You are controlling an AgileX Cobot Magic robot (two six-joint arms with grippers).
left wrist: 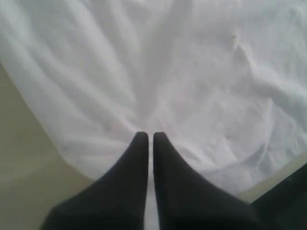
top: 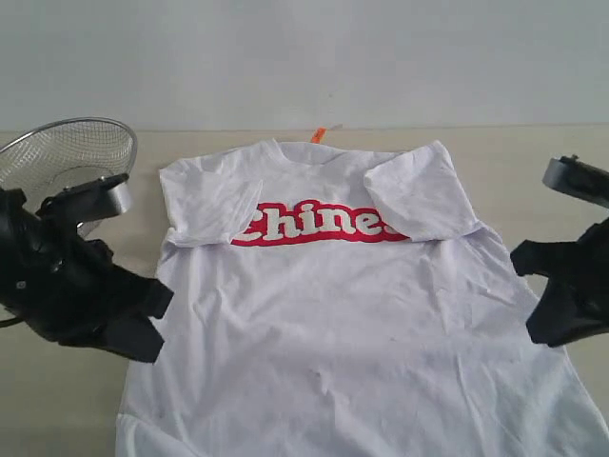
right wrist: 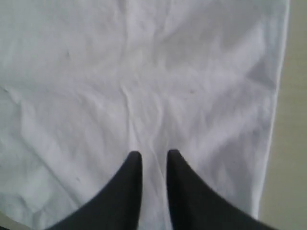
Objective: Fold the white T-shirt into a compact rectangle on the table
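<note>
The white T-shirt [top: 333, 324] lies flat on the table [top: 533, 162], front up, with red lettering [top: 319, 225] across the chest and both sleeves folded in over it. A small orange object lies behind the collar. My left gripper [top: 157, 319] hovers at the shirt's left side; in the left wrist view it [left wrist: 149, 135] is shut, with nothing between the jaws, above wrinkled cloth [left wrist: 168, 72]. My right gripper [top: 533, 295] is at the shirt's right side; in the right wrist view it [right wrist: 153, 154] stands slightly open over the fabric [right wrist: 144, 72].
A wire mesh basket [top: 67, 152] stands at the back left, behind my left arm. Bare tabletop shows beside the shirt's edges [left wrist: 19, 158] [right wrist: 295, 143]. A pale wall rises behind the table.
</note>
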